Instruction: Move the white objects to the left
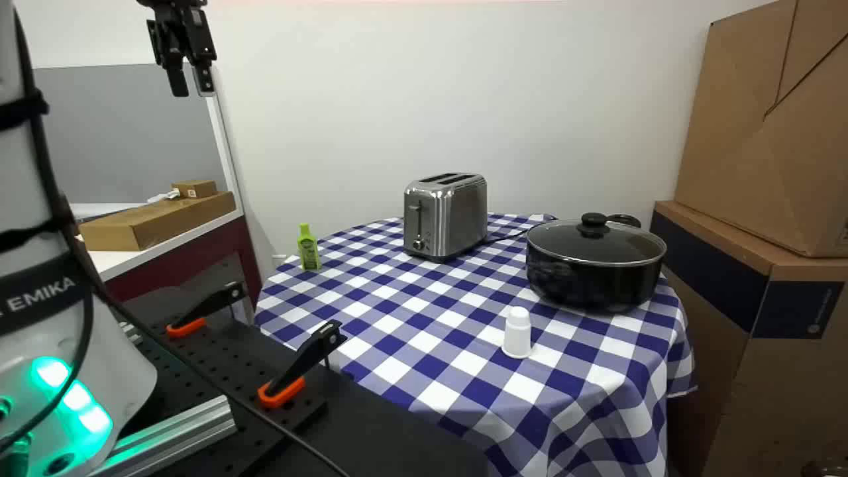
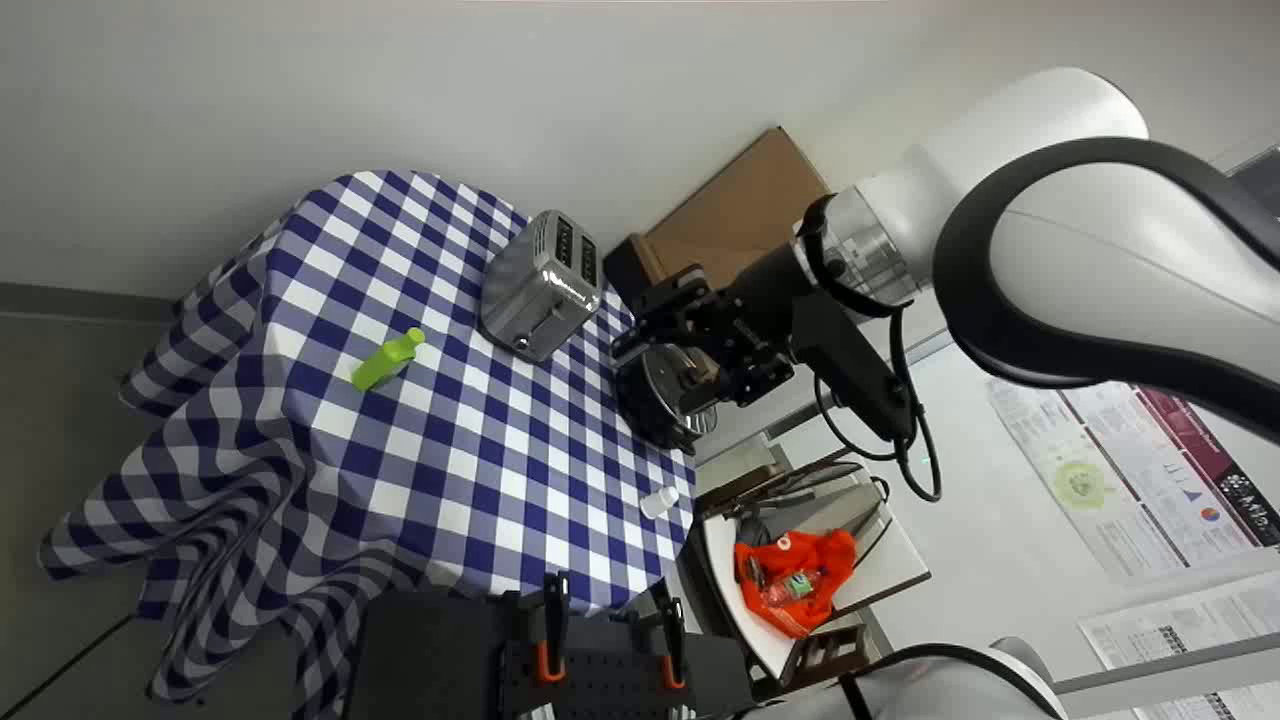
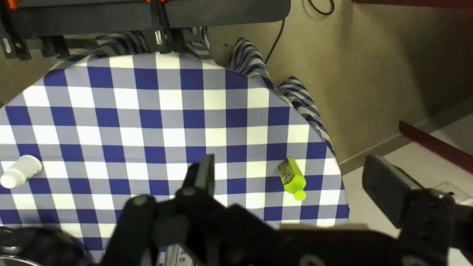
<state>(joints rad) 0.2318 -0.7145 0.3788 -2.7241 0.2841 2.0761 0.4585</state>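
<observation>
The white object is a small upright white cylinder with a rounded cap. It stands on the checked tablecloth near the black pot in both exterior views (image 1: 517, 334) (image 2: 659, 502). In the wrist view the white cylinder (image 3: 21, 171) is at the far left edge. My gripper is high above the table, well apart from the white cylinder, in both exterior views (image 1: 192, 89) (image 2: 663, 373). In the wrist view the gripper (image 3: 291, 162) has its fingers wide apart with nothing between them; the green bottle shows far below the gap. No second white object shows on the table.
A green bottle (image 1: 309, 248) stands near the table's edge. A silver toaster (image 1: 445, 216) stands at the back. A black lidded pot (image 1: 595, 278) is beside the white cylinder. Black clamps (image 1: 301, 364) rise at the table's near edge. Cardboard boxes (image 1: 762, 146) stand beyond the pot.
</observation>
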